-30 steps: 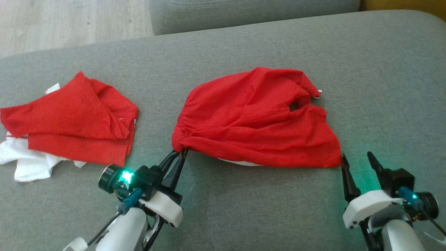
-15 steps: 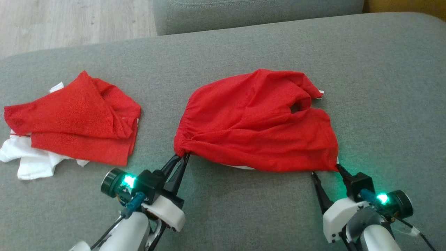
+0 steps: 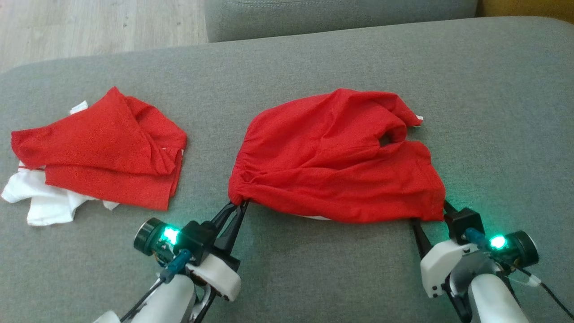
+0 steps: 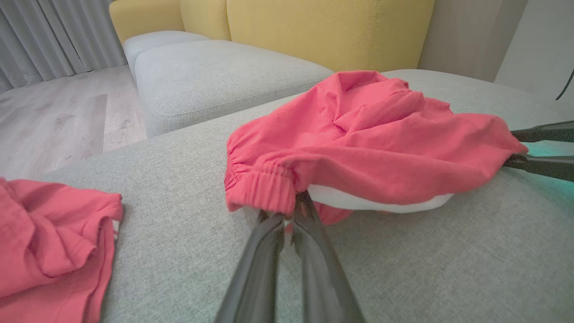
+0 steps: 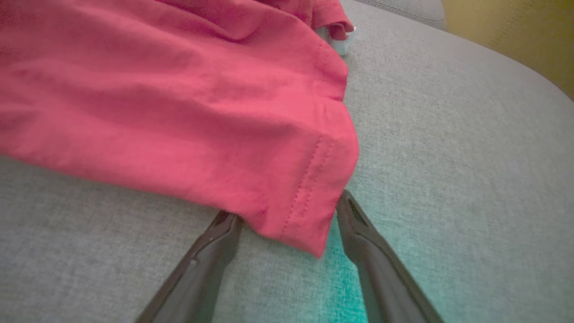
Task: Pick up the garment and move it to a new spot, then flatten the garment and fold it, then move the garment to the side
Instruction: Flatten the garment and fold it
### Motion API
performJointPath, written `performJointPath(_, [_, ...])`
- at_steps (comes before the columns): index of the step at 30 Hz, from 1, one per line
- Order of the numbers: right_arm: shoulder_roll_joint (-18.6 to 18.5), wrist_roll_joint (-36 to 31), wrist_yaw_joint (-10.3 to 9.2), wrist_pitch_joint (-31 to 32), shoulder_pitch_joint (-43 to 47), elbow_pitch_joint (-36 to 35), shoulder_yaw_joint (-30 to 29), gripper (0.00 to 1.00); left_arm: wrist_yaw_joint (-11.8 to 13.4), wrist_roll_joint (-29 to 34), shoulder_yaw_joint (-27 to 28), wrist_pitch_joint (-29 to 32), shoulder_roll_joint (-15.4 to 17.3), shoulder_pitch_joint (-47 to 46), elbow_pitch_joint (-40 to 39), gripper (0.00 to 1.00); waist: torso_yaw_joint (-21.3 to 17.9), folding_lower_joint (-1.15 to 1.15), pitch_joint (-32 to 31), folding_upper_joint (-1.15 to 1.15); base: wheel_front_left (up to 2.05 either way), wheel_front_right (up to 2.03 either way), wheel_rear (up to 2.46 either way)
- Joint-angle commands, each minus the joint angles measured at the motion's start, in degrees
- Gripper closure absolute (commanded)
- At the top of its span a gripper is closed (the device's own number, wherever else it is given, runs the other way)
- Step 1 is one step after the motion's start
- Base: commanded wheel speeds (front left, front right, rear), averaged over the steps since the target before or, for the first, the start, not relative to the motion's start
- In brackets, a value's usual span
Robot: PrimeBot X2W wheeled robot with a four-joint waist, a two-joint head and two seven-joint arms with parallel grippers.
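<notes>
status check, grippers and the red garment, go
Left gripper shut on garment waistband. Right gripper open, straddling hem corner. Folded red pile lies apart, left.

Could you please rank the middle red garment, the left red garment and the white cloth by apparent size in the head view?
1. Middle red garment, largest.
2. Left red garment.
3. White cloth, smallest as seen, though partly hidden under the left red garment; full size unsure.
</notes>
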Motion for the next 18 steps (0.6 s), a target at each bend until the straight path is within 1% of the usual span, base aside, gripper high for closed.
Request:
performJointPath(1, [-0.3,-0.2,-0.04,-0.5,-2.2,-0.6,0.9,0.00,0.4,0.0,1.6,-0.7,0.8,-2.0,-1.4,1.00,0.0,0.00,0.2,0.00,0.00,0.00,0.00])
performJointPath(6, [-0.3,0.3,-0.04,-0.7,-3.8,1.0,0.9,0.00,0.4,-0.1,1.3,-0.7,0.9,-2.4,-1.4,1.00,0.1,0.00,0.8,0.00,0.00,0.00,0.00])
performJointPath(7, [-0.3,0.5,-0.04,-0.7,-4.1,1.4,0.9,0.07,0.4,-0.1,1.3,-0.7,1.0,-2.5,-1.4,1.00,0.1,0.00,0.9,0.00,0.00,0.00,0.00])
performJointPath(8, [-0.3,0.7,-0.04,-0.8,-4.3,1.6,0.8,0.21,0.4,-0.2,1.2,-0.7,1.0,-2.5,-1.3,1.00,0.1,0.00,0.9,0.00,0.00,0.00,0.00])
performJointPath(10, [-0.3,1.1,-0.04,-0.8,-4.5,1.8,0.7,0.78,0.5,-0.2,1.2,-0.7,1.0,-2.7,-1.1,1.00,0.0,0.00,0.8,0.00,0.00,0.00,0.00])
performJointPath(11, [-0.3,1.3,-0.04,-0.8,-4.5,1.9,0.7,1.00,0.6,-0.3,1.2,-0.7,1.1,-2.7,-1.0,1.00,-0.1,0.00,0.7,0.00,0.00,0.00,0.00])
performJointPath(18, [-0.4,3.1,-0.04,-1.1,-3.8,-0.8,0.8,1.00,1.2,-0.6,1.3,-0.6,1.9,-2.7,0.3,1.00,-1.3,0.00,-1.6,0.00,0.00,0.00,0.00])
